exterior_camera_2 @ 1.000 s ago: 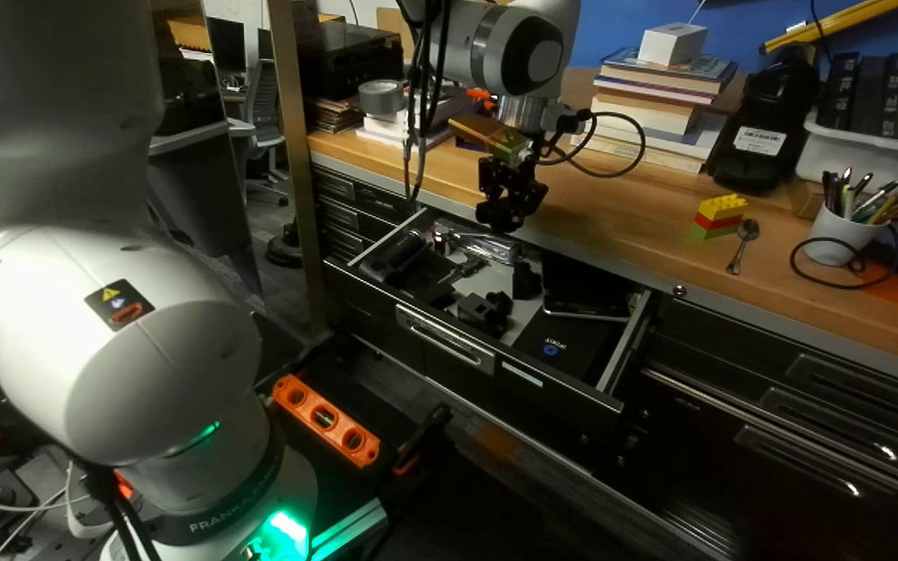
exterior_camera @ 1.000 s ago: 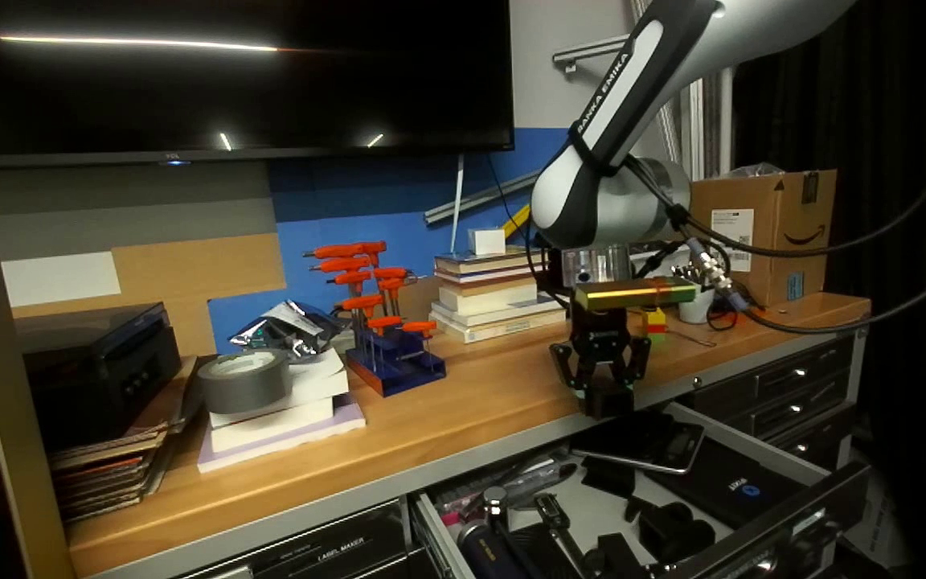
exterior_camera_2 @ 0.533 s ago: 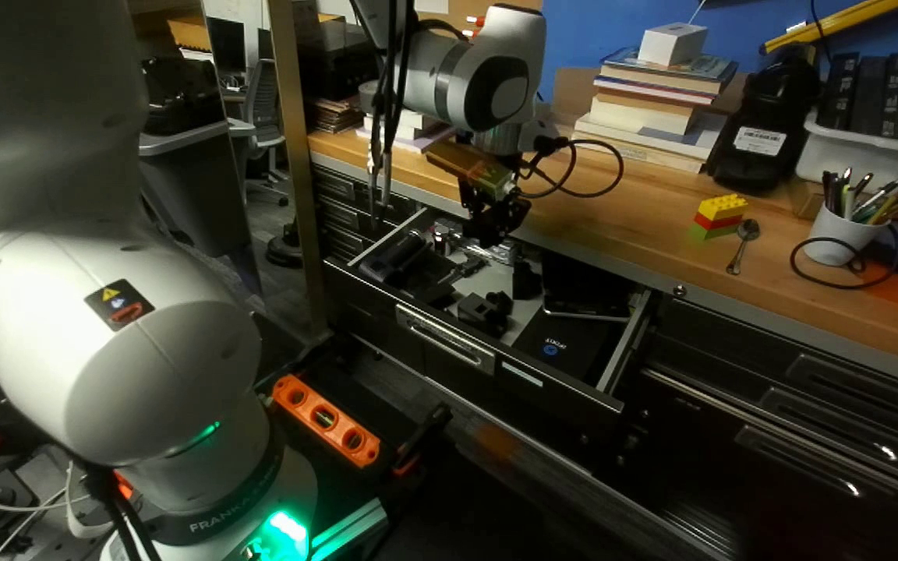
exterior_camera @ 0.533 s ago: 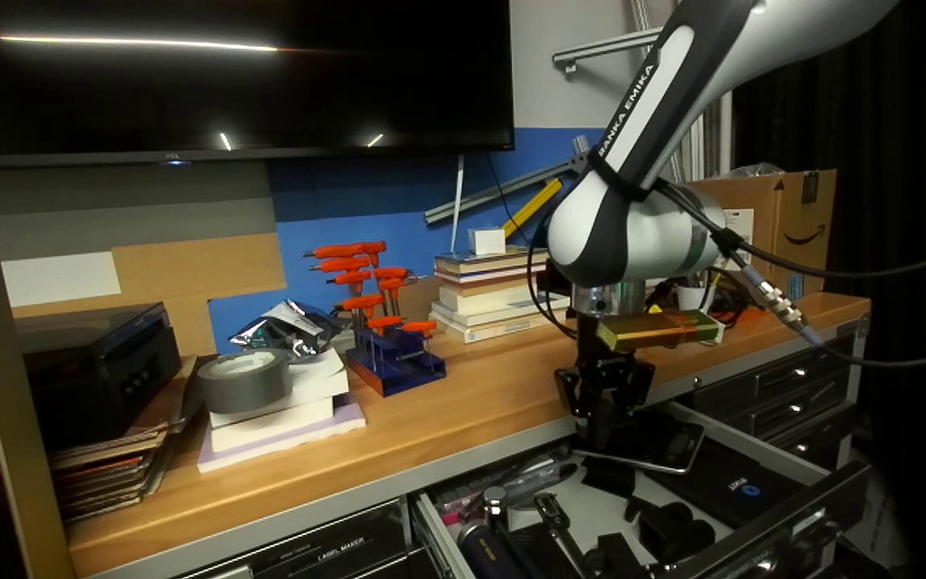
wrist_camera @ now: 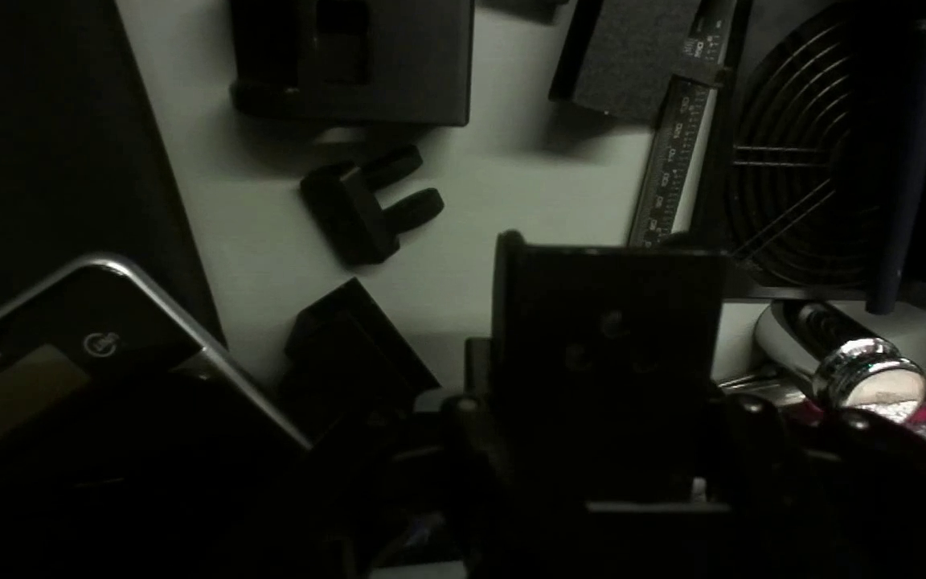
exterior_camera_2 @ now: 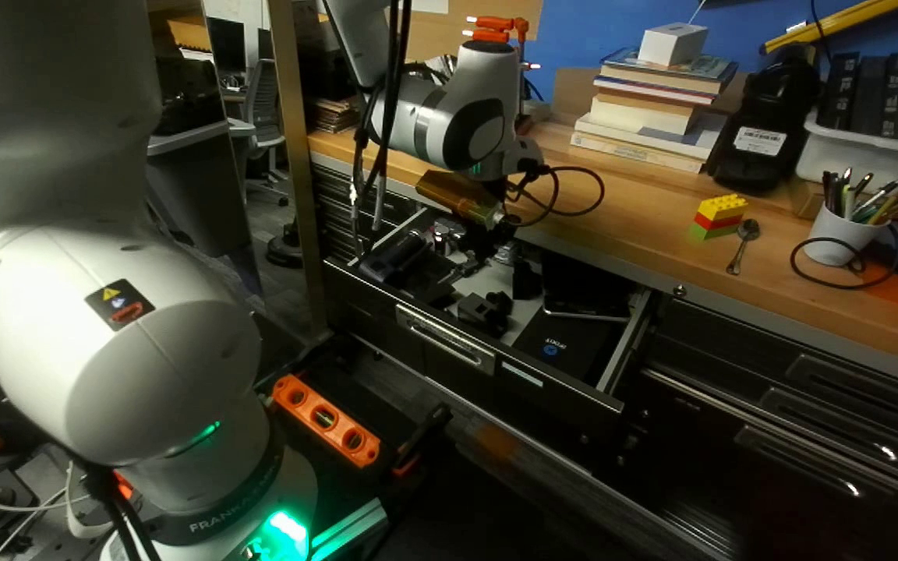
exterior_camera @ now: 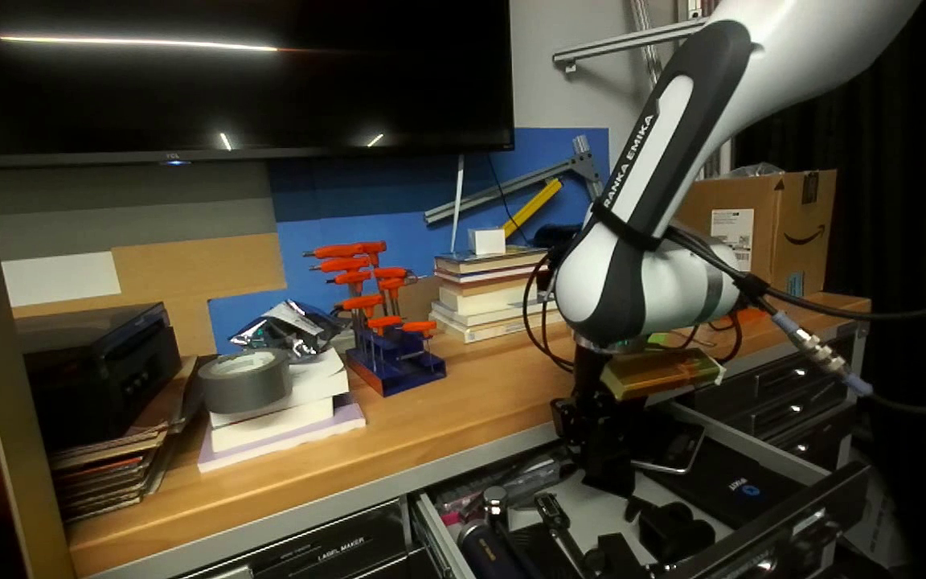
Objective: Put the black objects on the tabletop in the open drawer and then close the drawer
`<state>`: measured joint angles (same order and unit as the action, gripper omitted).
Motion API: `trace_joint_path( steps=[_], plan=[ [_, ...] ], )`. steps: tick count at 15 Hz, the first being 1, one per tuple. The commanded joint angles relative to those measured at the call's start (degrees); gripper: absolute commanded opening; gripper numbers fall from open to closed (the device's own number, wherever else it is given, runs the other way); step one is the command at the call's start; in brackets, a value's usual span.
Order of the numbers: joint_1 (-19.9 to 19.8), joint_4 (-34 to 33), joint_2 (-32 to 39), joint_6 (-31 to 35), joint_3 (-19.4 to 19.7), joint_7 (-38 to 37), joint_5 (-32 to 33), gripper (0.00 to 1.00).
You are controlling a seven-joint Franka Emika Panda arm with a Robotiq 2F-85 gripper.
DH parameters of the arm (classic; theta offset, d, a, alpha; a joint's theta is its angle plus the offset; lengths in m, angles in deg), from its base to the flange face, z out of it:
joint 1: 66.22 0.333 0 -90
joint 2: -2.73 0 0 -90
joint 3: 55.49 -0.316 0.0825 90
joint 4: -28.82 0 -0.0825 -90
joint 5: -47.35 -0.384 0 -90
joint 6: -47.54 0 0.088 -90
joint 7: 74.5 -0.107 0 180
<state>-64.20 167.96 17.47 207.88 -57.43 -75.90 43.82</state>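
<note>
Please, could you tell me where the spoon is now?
In an exterior view, the spoon lies at the right, on the tabletop, between the toy bricks and the white pen cup.

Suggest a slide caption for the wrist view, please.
Gripper holding a black block over the open drawer, calipers and a two-pronged black piece lying inside.
</note>
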Motion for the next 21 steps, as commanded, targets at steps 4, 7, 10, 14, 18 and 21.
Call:
trace_joint_path(
  steps=[4,7,10,14,18,21],
  plan=[
    [-0.16,-2.77,6.35,3.78,-0.40,0.99,0.50,0.25],
    [-0.03,-4.25,9.08,4.86,-0.08,0.63,0.72,0.25],
    [-0.71,-5.93,10.71,6.30,-0.54,1.02,0.12,0.25],
    [-1.53,-8.00,12.95,6.73,-0.73,1.03,-0.33,0.25],
    [-1.76,-9.17,14.73,5.22,0.01,0.31,-0.15,0.25],
    [-2.65,-9.64,16.08,5.12,-0.40,0.55,-0.54,0.25]
  ],
)
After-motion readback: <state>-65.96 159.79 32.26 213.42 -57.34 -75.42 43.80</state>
